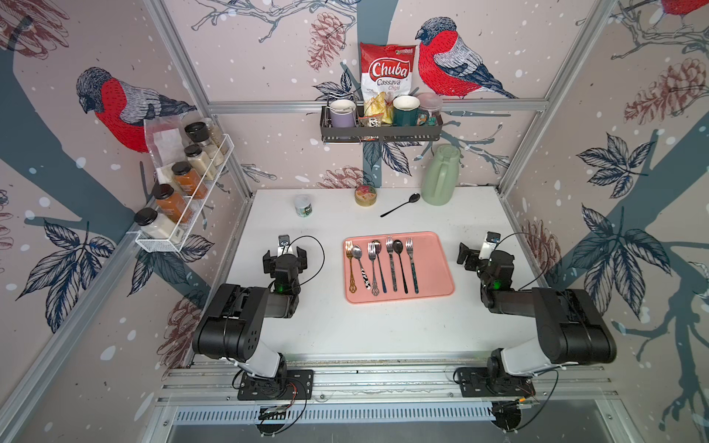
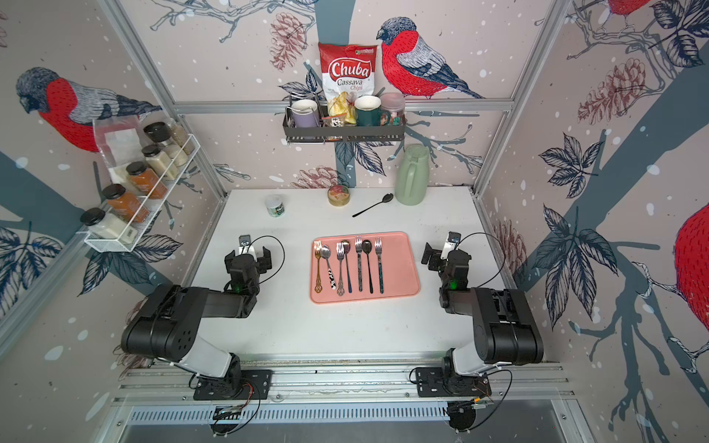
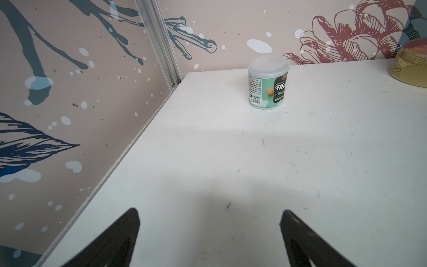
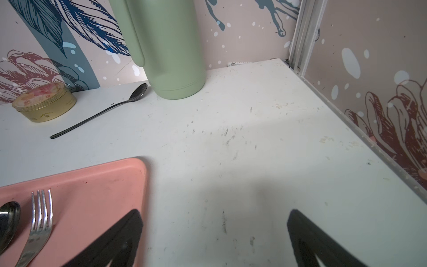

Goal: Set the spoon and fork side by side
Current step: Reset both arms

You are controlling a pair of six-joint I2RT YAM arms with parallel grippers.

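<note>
Both top views show a lone black spoon lying flat on the white table, its bowl just beside the base of a pale green jug and its handle angled back toward a pink tray. On the tray, forks and spoons lie in a neat row. The end fork, nearest the right arm, has bare tray on its outer side.

The left gripper and right gripper flank the tray with jaws spread wide, holding nothing.

The spoon looks like thin, stiff, light metal with a slick dark finish, likely to slide if nudged. Its slim handle hugs the table, so a pinch across the handle's middle seems the surest hold.

A red-and-white bag in the wall rack reads "Chuba Cassava Chips". A small green can carries Chinese characters, including "午后", and a barcode. Print on a round gold tin beside the spoon is too small to read.
</note>
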